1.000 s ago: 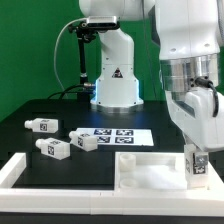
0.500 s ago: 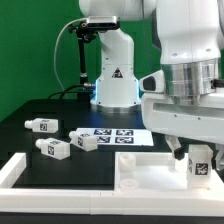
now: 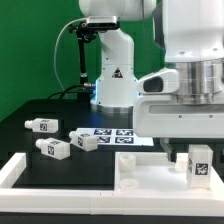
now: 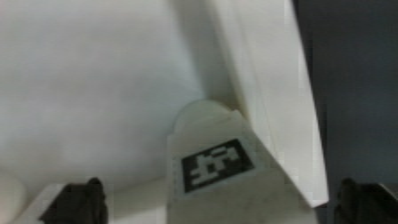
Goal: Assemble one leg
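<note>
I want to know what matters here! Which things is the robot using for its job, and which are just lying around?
For the job:
- small stubby white plastic leg with a square tag, standing on the panel
- large flat white panel

Lying about:
- three spare white tagged legs
- thin flat white marker board

Even, bright overhead light keeps the exterior view crisp with faint shadows and a blue glow at the arm's base (image 3: 113, 92), while the wrist view is soft, blurred and dim at its dark side.
</note>
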Controlling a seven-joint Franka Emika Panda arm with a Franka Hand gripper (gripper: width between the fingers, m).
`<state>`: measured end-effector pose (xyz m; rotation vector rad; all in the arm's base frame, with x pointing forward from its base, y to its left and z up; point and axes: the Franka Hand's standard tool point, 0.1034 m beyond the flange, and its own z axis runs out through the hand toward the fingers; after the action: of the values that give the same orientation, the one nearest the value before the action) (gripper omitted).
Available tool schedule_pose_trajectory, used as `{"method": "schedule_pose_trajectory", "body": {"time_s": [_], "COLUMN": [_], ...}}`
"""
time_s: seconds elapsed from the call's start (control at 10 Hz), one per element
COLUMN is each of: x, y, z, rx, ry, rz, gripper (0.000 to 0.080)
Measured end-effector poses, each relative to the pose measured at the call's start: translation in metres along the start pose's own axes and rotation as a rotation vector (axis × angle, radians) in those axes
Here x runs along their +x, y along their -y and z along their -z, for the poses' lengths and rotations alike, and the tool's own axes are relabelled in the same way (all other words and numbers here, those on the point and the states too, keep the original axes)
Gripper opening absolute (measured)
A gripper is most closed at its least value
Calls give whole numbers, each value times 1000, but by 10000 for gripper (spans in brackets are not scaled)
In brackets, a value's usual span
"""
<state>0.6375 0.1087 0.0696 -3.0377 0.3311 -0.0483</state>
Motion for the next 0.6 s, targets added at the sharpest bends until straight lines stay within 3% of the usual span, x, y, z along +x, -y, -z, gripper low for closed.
{"method": "schedule_pose_trajectory", "body": {"time_s": [0.1, 0.2, 0.3, 0.4, 0.5, 0.6], "x": [0, 0, 0, 0, 0, 0], "y": [-1, -1, -1, -1, -1, 0], "z": [0, 0, 0, 0, 0, -1], "rx": [-1, -3, -2, -2, -2, -1], "ry": [0, 0, 0, 0, 0, 0], "rz": [-49, -46, -69, -151, -221, -269], "gripper": [649, 528, 528, 345, 284, 284]}}
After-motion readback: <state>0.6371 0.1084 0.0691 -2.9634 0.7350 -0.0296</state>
